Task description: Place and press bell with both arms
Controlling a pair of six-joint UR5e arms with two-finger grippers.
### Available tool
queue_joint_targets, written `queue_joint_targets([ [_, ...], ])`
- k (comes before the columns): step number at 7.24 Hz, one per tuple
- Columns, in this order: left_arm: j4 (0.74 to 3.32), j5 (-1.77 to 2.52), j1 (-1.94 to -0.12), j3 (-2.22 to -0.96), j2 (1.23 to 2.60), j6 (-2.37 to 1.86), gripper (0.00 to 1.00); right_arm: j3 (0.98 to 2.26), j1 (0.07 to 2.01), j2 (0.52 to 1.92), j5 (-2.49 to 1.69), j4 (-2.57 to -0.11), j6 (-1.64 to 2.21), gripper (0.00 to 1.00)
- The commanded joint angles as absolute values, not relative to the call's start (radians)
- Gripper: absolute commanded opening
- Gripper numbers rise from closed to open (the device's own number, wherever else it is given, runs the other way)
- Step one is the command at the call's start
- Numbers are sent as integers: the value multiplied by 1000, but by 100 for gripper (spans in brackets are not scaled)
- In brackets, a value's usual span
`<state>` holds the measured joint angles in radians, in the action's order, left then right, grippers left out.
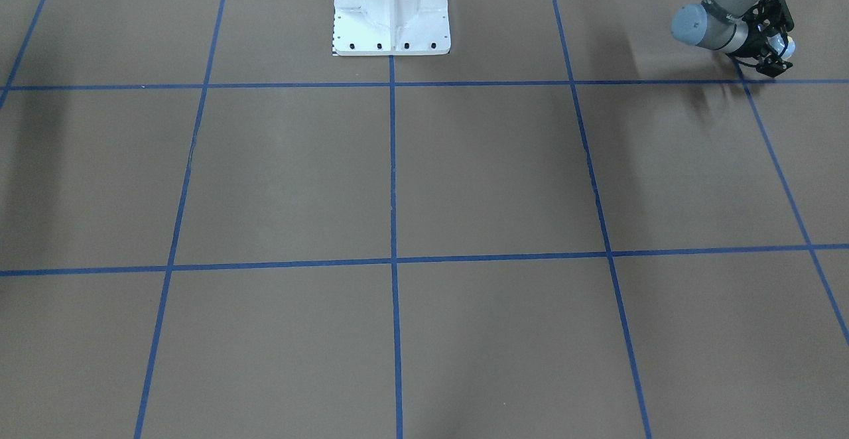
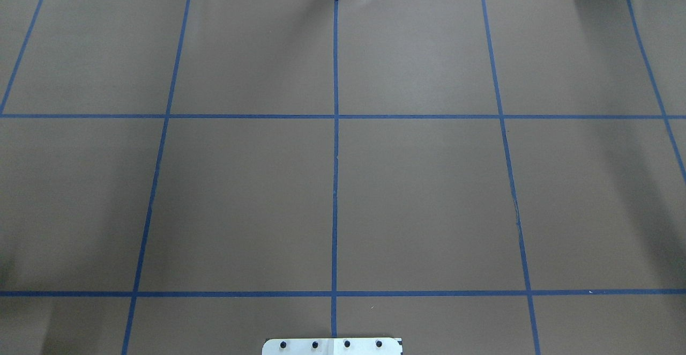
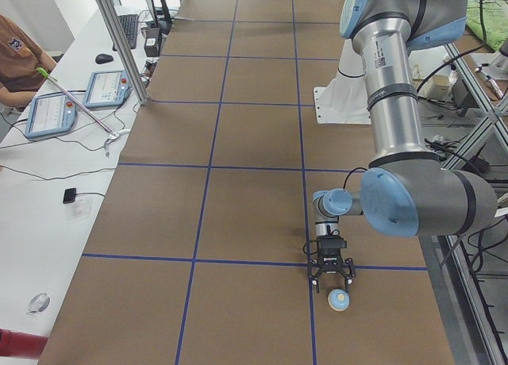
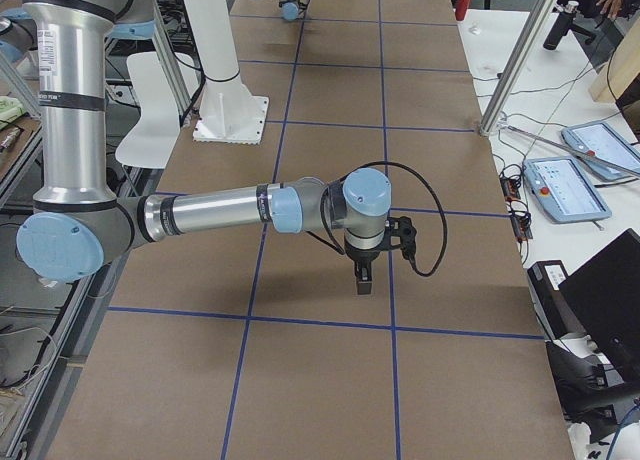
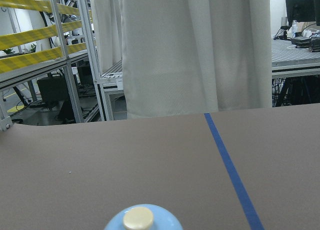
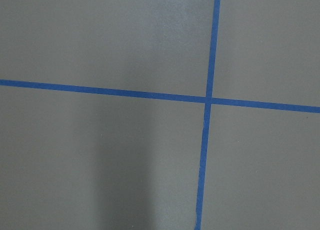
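Exterior front-facing view: the left gripper (image 1: 781, 40) is low over the table (image 2: 429, 210), well to the robot's left of the white pedestal (image 1: 391, 21). Its jaws are spread wide and released. The bell (image 3: 340, 300) sits upright on the table at the fingertips, button uppermost. Whether either finger touches the bell cannot be determined. The left wrist view shows only the top of the bell's dome and its pale button at the bottom edge.

The right gripper (image 4: 364, 283) points straight down at the table. It is well apart from the pedestal on the robot's right, farther out toward the operators' side. It appears only in the exterior right view, so the stand of its jaws cannot be told. The right wrist view shows only a crossing of the blue tape lines (image 6: 207, 99).

Count:
- Bell: one.
- Arms: two, the left arm (image 3: 397, 119) and the right arm (image 4: 220, 212).
- Pedestal: one.
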<state>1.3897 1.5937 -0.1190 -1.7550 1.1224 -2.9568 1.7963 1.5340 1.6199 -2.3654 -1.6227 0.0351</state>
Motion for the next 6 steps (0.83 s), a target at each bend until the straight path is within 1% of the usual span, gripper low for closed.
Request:
queue_joint_targets([
  [1,1387,1621,-86,-1755,1120,-2988,100,1796,1534,1618,-2365,-1621,34,100],
  [6,1427,1620,-71,-1691,1118,-2993,100,1799,1534,1620,-2375,-1625,34,100],
])
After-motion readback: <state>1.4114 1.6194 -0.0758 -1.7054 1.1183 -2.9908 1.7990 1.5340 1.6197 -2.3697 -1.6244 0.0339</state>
